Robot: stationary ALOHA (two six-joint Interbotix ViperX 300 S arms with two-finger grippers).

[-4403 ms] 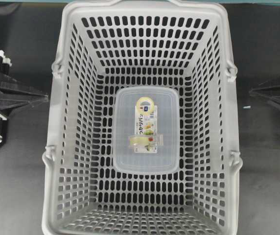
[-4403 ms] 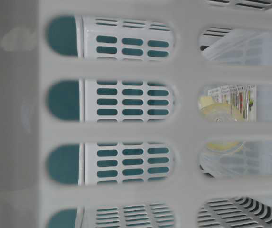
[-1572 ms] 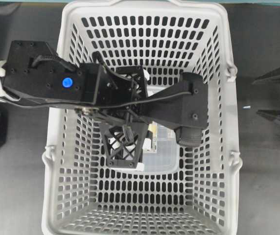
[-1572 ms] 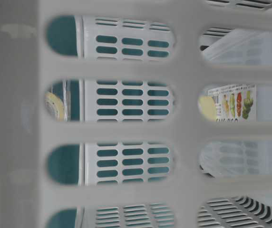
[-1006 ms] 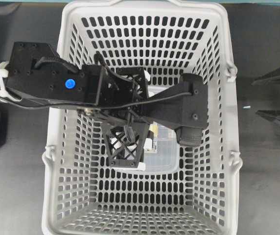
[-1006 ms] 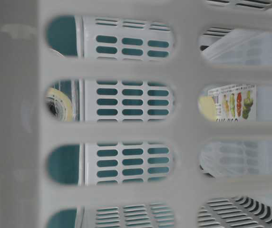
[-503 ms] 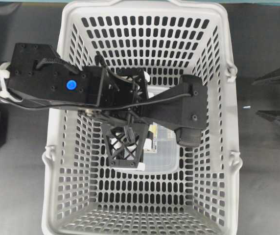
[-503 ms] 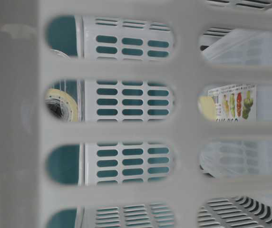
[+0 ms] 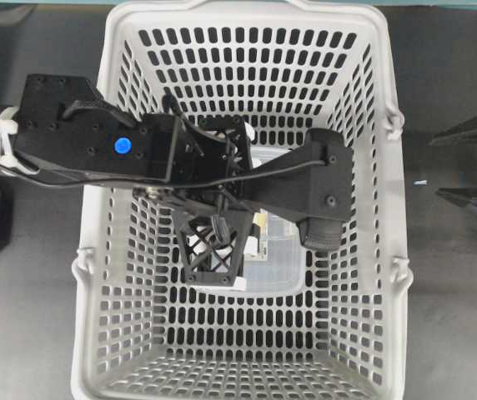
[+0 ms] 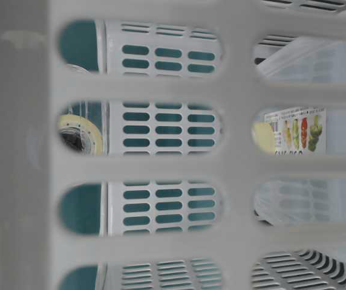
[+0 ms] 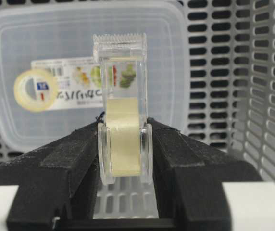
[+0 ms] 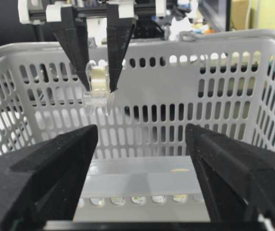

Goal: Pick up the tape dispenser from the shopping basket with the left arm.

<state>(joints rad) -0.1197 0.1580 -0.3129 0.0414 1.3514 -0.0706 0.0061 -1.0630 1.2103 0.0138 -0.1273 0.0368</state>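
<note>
Left gripper [image 11: 123, 144] is pinching the tape dispenser [image 11: 121, 120] across its flat sides, one black pad on each face of the pale roll. The dispenser's long axis is running straight out from the jaws, serrated cutter end pointing away from the wrist.

In the right wrist view the left gripper [image 12: 99, 67] is hanging fingers-down with the dispenser [image 12: 98, 86] at the fingertips, cutter end lowest. It is sitting clear above the floor of the basket [image 12: 185, 110], not touching anything below, and roughly level with the upper wall rows, below the rim. Judgement: the grip is made and the lift is under way; what is left is a straight rise, and the way up looks open.

Overhead, the left arm [image 9: 122, 150] is reaching in over the left wall of the basket [image 9: 247, 25], and its body is hiding the dispenser in that view.

Contents: the clear food box [image 11: 80, 43] is lying flat on the basket floor, label up, directly under the held dispenser. A loose roll of pale yellow tape is lying on its lid.

The right gripper [image 12: 142, 159] is standing spread wide, empty, outside the basket, facing its wall. The left arm is the one on the job.

Risk, as a guess: the clear shell is slick, so it could slip or twist between the pads.
</note>
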